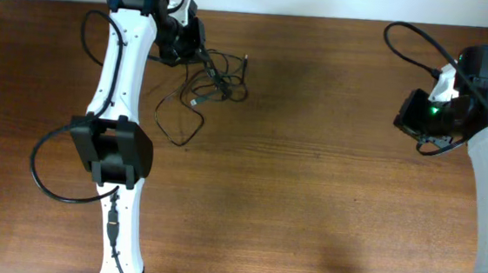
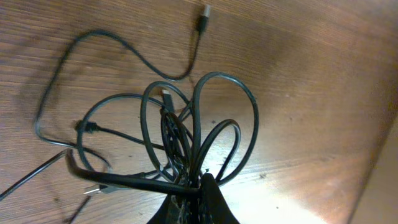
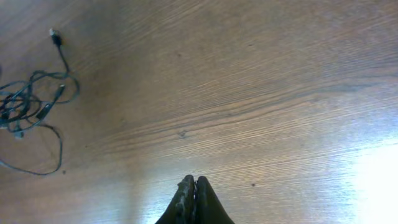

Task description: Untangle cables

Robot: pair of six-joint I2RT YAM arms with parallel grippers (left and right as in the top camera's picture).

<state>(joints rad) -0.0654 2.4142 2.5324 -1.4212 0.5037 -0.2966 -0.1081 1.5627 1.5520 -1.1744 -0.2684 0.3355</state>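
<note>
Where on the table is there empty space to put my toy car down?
The wide middle of the table, from the cables across to the right pincer and down to the near edge, is bare. It is crowded at the far left, where the left pincer grips the tangle.

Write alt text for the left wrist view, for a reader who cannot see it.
A tangle of thin black cables loops over a brown wooden table, its lower strands pinched in the left claw at the bottom edge. One loose end with a small plug trails toward the top of the frame.
</note>
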